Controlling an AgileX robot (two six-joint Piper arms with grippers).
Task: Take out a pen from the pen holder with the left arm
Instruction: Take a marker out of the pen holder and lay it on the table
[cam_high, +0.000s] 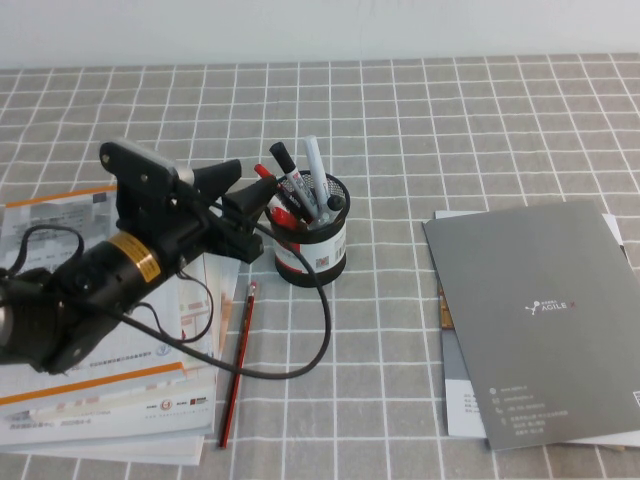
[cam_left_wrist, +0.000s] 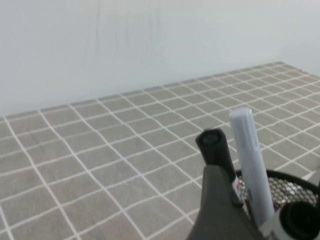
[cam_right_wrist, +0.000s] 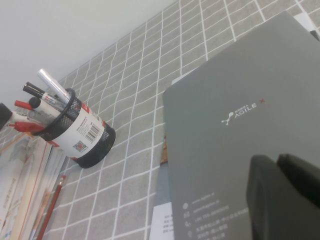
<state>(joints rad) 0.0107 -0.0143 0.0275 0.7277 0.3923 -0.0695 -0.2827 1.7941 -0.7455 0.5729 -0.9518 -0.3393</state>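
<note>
A black mesh pen holder (cam_high: 312, 250) stands mid-table with several pens in it: a red pen (cam_high: 265, 172), a black marker (cam_high: 283, 156) and a silver pen (cam_high: 314, 158). My left gripper (cam_high: 255, 190) reaches in from the left and is at the pens' upper ends, level with the holder's rim. In the left wrist view the black marker (cam_left_wrist: 214, 145) and silver pen (cam_left_wrist: 247, 150) rise right against the gripper, above the mesh rim (cam_left_wrist: 285, 187). My right gripper (cam_right_wrist: 278, 161) hangs shut and empty over a grey booklet (cam_right_wrist: 235, 115).
A red pencil (cam_high: 238, 360) lies on the cloth left of the holder. Stacked papers (cam_high: 110, 400) lie under my left arm, whose black cable (cam_high: 300, 360) loops over the table. The grey booklet (cam_high: 540, 320) rests on papers at the right.
</note>
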